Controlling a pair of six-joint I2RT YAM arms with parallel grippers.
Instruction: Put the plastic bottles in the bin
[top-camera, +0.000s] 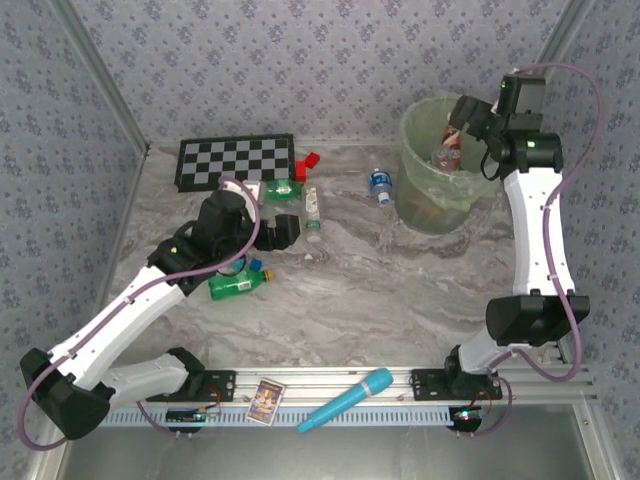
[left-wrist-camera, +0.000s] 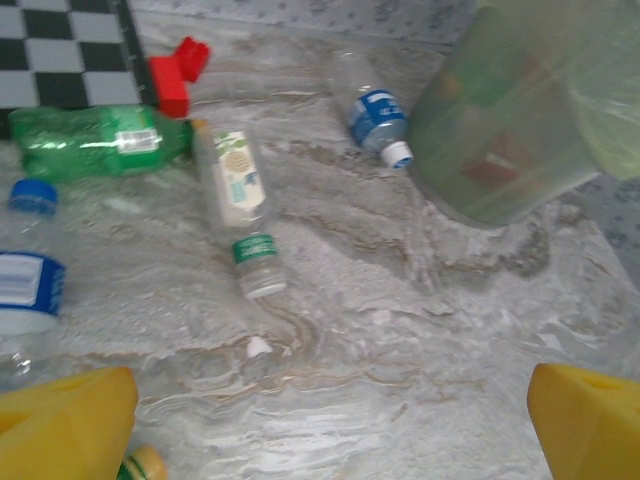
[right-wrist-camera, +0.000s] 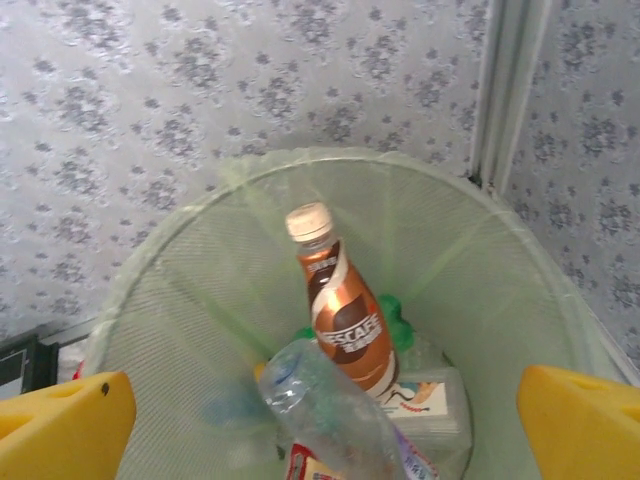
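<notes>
Above the pale green bin (top-camera: 425, 205) hovers my right gripper (top-camera: 462, 118), open and empty (right-wrist-camera: 325, 430). Inside the bin (right-wrist-camera: 190, 300) a brown bottle (right-wrist-camera: 345, 320) leans upright behind a clear bottle (right-wrist-camera: 330, 415). My left gripper (top-camera: 285, 232) stands open over bare table (left-wrist-camera: 335, 420). Ahead of it lie a clear bottle with a green band (left-wrist-camera: 238, 200), a green bottle (left-wrist-camera: 90, 142) and a blue-labelled bottle (left-wrist-camera: 375, 115) beside the bin (left-wrist-camera: 500, 130). A blue-capped clear bottle (left-wrist-camera: 25, 290) lies by the left finger. Another green bottle (top-camera: 238, 284) lies next to the left arm.
A checkerboard (top-camera: 237, 160) lies at the back left with a red block (top-camera: 305, 165) at its right end. On the front rail rest a turquoise microphone-shaped object (top-camera: 345, 400) and a small card (top-camera: 266, 400). Patterned walls close in the left, back and right.
</notes>
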